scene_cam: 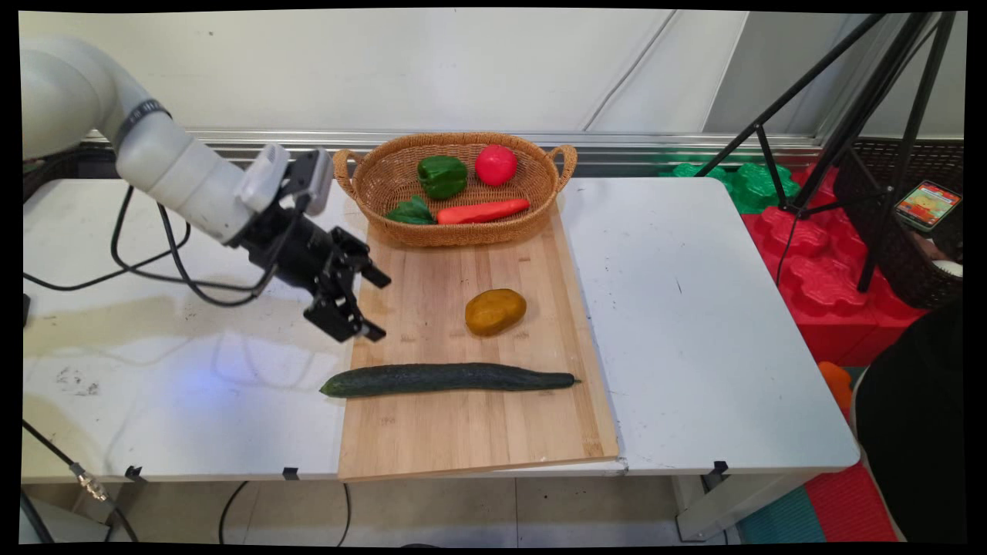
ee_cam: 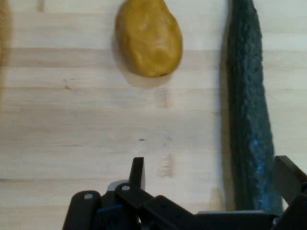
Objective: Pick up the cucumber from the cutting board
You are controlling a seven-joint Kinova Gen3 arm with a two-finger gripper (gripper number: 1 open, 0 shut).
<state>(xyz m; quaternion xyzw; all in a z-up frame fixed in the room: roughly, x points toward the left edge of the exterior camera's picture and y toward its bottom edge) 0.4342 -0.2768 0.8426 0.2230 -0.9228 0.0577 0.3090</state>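
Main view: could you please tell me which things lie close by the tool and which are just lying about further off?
Close by the tool, which is open over the wooden board:
cucumber; potato.

Lying further off:
basket holding green pepper, red tomato, carrot and a green leafy piece; white table.

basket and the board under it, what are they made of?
Basket: woven wicker or rattan by the look, tan, matte, weave visible on walls and handles. Board: light wood, possibly bamboo, joined strips with grain lines, smooth, low sheen.
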